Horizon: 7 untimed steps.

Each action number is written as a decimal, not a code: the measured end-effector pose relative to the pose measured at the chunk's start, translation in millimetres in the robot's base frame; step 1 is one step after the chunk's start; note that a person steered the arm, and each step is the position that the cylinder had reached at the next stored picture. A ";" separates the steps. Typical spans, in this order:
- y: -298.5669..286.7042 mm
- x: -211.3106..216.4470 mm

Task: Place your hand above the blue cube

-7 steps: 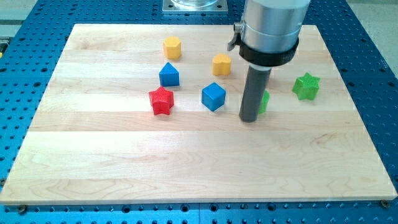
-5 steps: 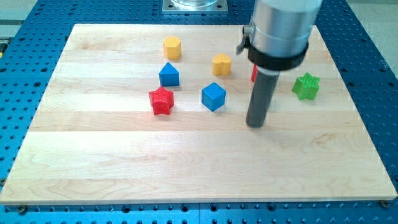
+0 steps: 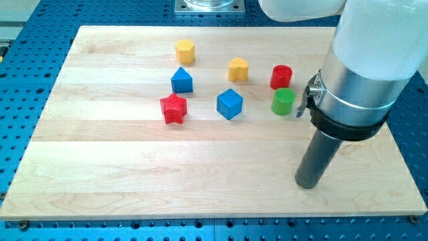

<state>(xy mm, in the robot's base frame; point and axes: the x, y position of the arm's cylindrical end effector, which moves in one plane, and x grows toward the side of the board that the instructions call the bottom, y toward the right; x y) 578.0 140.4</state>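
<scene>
The blue cube (image 3: pixel 229 104) sits near the middle of the wooden board (image 3: pixel 134 161). My tip (image 3: pixel 307 185) rests on the board at the view's lower right, well to the right of and below the blue cube, apart from every block. The arm's body hides the board's right side, where a green star showed earlier.
A red star (image 3: pixel 174 108) and a blue house-shaped block (image 3: pixel 181 80) lie left of the cube. A yellow hexagonal block (image 3: pixel 185 51) and a second yellow block (image 3: pixel 238 69) lie above it. A red cylinder (image 3: pixel 281 76) and a green cylinder (image 3: pixel 283 101) lie to its right.
My tip has moved right and toward the view's bottom, away from the blue cube. The red and green cylinders are now uncovered; the green star is now hidden. The green cylinder has shifted slightly up and to the right; no other block in view moved.
</scene>
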 end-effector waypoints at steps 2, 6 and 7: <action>0.0 0.0; -114.4 -52.3; -141.0 -82.8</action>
<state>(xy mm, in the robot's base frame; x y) 495.2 -0.6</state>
